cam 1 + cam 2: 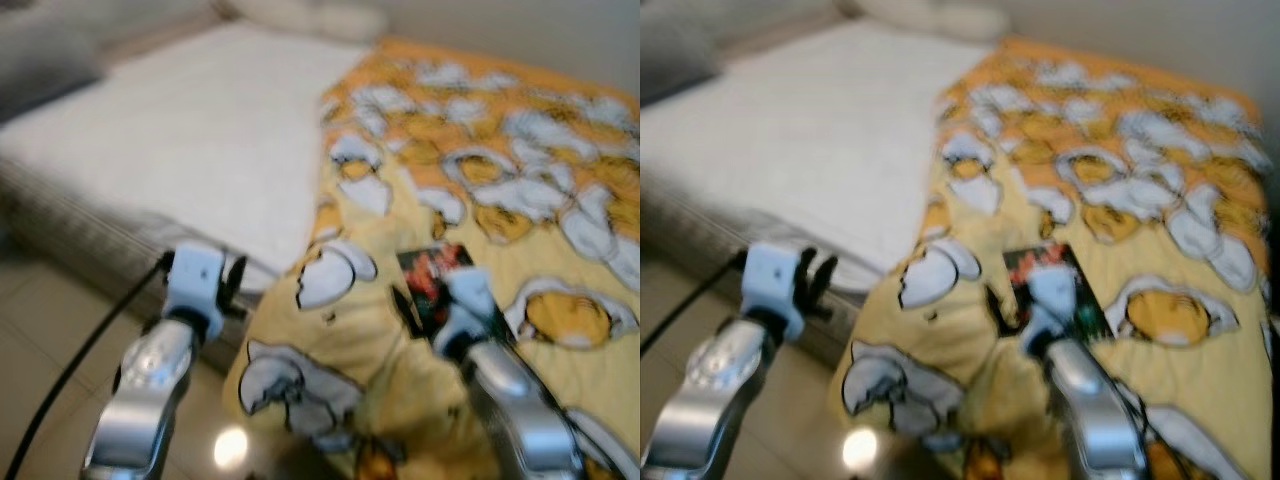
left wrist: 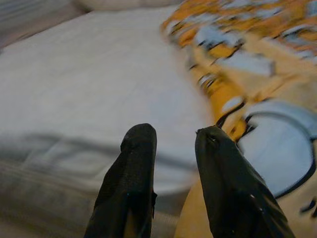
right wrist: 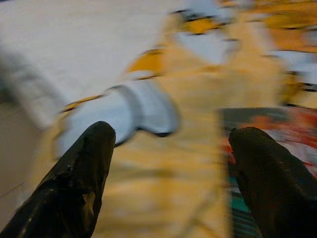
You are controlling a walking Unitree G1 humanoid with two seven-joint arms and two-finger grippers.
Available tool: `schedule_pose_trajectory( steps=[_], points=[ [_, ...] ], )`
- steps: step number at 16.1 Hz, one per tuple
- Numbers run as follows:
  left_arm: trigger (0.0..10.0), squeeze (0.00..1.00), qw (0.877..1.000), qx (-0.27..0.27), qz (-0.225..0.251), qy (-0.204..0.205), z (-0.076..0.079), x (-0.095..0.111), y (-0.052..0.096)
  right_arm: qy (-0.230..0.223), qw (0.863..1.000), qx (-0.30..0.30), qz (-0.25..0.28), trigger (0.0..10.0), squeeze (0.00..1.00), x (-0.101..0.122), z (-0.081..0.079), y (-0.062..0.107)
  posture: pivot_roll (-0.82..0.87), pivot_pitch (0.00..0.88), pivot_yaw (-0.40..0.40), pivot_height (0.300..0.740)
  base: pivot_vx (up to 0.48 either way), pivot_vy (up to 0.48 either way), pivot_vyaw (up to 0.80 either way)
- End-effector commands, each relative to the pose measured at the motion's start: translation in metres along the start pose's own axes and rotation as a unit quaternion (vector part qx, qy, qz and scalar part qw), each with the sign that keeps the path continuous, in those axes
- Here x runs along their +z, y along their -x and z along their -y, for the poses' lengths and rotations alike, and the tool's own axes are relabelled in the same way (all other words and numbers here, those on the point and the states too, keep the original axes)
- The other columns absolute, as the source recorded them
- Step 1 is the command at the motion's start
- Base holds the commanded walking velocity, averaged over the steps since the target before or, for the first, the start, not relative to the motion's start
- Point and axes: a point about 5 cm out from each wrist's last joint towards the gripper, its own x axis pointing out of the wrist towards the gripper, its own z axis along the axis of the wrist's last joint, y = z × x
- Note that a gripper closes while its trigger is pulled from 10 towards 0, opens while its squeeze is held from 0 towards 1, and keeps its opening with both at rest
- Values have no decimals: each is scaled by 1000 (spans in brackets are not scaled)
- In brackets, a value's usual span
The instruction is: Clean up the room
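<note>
Yellow blanket [image 1: 420, 330] lies under right fingers [image 3: 84, 168], seemingly spread near book [image 1: 435, 280].

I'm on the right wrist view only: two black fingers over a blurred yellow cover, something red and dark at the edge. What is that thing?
Observer: A flat dark book with red print, lying on the yellow patterned blanket. It is too blurred to read.
Operator: Where is my right gripper relative to it?
Observer: The right gripper is open, and the head views place it at the book's near end; contact cannot be judged.
Operator: And the left arm?
Observer: The left gripper is open, held over the bed's near edge, where the white mattress meets the blanket.
Operator: Anything else on the bed?
Observer: Pale pillows lie at the far end.
</note>
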Motion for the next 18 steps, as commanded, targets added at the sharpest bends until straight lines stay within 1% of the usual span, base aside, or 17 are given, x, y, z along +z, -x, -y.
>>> schedule_pose_trajectory(
  steps=[1,2,4,5,7,8,10,12,14,15,16,17,18],
  points=[
    [10000,0,1000,-6,6,1,3,4,-1,6,1000,-7,1,10000,0,0,7,2,-49,0,8,740,0,-454,800],
    [10000,0,1000,-6,6,0,2,3,0,6,1000,0,-1,10000,0,-2,7,3,-47,0,6,740,0,-450,800],
    [10000,0,1000,-5,6,-1,2,3,0,-7,1000,-1,4,10000,0,-3,8,3,-44,0,2,740,0,-431,0],
    [10000,0,1000,-4,7,-1,1,2,1,-18,1000,0,9,10000,0,-3,9,3,-39,0,-4,740,0,0,0],
    [10000,0,1000,-4,6,2,1,0,4,-24,1000,7,1,10000,0,-7,9,4,-26,0,-14,740,0,0,0],
    [10000,0,1000,-7,7,0,1,1,5,-26,1000,7,1,10000,0,-8,10,4,-19,0,-18,740,0,0,0],
    [10000,0,1000,-23,12,4,1,2,9,-48,999,11,7,10000,0,-8,10,2,-15,0,-21,740,0,0,0],
    [10000,0,999,-41,11,-6,1,1,10,-50,999,4,5,10000,0,-8,12,0,-19,0,-19,740,0,0,0],
    [10000,0,998,-67,11,-18,1,1,6,-54,998,-28,1,10000,0,-9,21,-7,-27,0,-13,740,0,0,0],
    [10000,0,996,-87,11,-19,3,3,3,-56,997,-49,-12,10000,0,-12,26,-11,-28,0,-13,740,0,0,0],
    [10000,0,993,-115,10,-23,6,4,0,-63,995,-68,-26,10000,494,-14,32,-15,-27,0,-13,740,0,0,0],
    [10000,0,988,-153,7,-24,11,5,-2,-82,993,-77,-34,10000,1000,-16,36,-20,-30,0,-12,740,0,0,0],
    [10000,0,980,-199,5,-22,17,6,-3,-100,991,-79,-39,10000,1000,-16,39,-27,-31,0,-10,740,0,0,0]
  ],
)
